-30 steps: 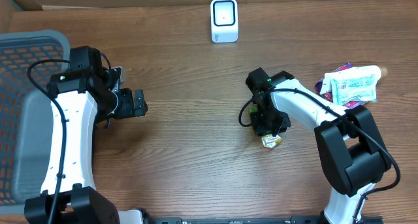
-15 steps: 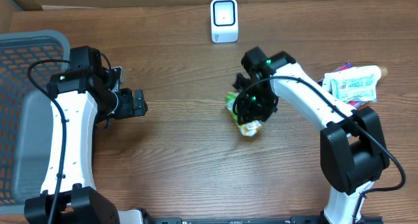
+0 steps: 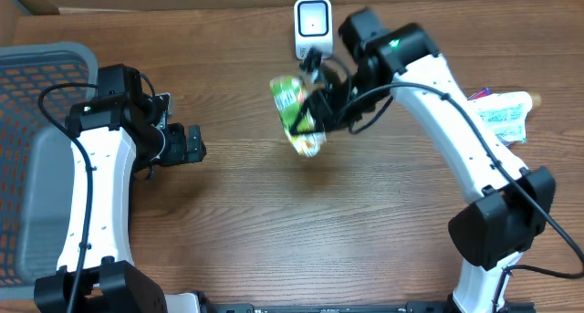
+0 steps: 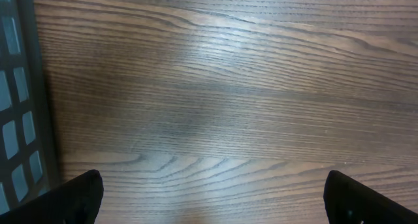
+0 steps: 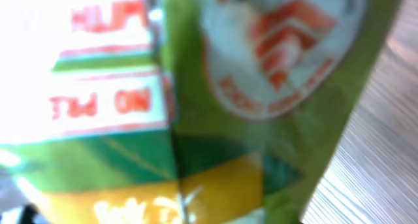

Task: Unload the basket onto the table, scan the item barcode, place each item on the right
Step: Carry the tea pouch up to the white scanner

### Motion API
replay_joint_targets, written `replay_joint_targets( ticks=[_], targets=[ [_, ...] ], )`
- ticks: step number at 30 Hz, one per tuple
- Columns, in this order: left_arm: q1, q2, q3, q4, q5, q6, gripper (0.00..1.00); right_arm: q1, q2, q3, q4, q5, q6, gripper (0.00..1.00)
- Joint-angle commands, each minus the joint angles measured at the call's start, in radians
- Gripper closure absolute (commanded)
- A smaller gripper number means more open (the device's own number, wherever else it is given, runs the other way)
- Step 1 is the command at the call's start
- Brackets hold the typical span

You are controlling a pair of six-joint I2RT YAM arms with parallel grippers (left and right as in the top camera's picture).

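Lifting off the tabletop [image 3: 274, 222], the green snack pouch [image 3: 297, 117] is now hanging in the air, near the white scanner [image 3: 313, 27] at about its seven o'clock. Partly closed, the right jaws are pinching the pouch, while the left jaws are standing spread wide, holding nothing. Presentation to the scanner seems to be starting, though I cannot tell where the barcode is facing.

Wooden table [image 3: 274, 222] bears a white scanner [image 3: 313, 27] and packets [image 3: 497, 119].

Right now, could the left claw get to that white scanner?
Probably not cleanly. The left claw is open and empty, but the right claw holds a green packet just in front of the white scanner, crowding that approach.
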Motion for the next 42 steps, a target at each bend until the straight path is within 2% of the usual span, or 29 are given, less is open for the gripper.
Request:
replay_joint_targets(
  ticks=[1, 4, 7, 10, 17, 27, 29, 33, 35, 42],
  targets=[
    [0.001, 0.006, 0.006, 0.0, 0.006, 0.016, 0.0, -0.02, -0.013, 0.114, 0.002, -0.203, 0.088, 0.67],
    [0.001, 0.006, 0.006, 0.0, 0.006, 0.016, 0.0, -0.021, -0.013, 0.168, 0.002, -0.245, 0.109, 0.68],
    [0.001, 0.006, 0.006, 0.0, 0.006, 0.016, 0.0, -0.021, -0.013, 0.195, 0.013, -0.299, 0.123, 0.73],
    [0.001, 0.006, 0.006, 0.0, 0.006, 0.016, 0.0, -0.021, -0.013, 0.202, 0.039, -0.339, 0.123, 0.84],
    [0.001, 0.006, 0.006, 0.0, 0.006, 0.016, 0.0, -0.021, -0.013, 0.201, 0.086, -0.282, 0.122, 0.85],
    [0.001, 0.006, 0.006, 0.0, 0.006, 0.016, 0.0, 0.015, -0.013, 0.201, 0.116, 0.57, 0.197, 0.88],
    [0.001, 0.006, 0.006, 0.0, 0.006, 0.016, 0.0, 0.034, -0.013, 0.201, 0.145, 0.764, 0.197, 0.88],
    [0.001, 0.006, 0.006, 0.0, 0.006, 0.016, 0.0, 0.075, 0.01, 0.2, 0.258, 1.224, 0.192, 0.95],
    [0.001, 0.006, 0.006, 0.001, 0.006, 0.016, 0.01, 0.082, 0.039, 0.2, 0.326, 1.347, 0.179, 0.96],
    [0.001, 0.006, 0.006, 0.0, 0.006, 0.016, 0.0, 0.08, 0.16, 0.2, 0.546, 1.467, 0.074, 0.96]
  ],
)
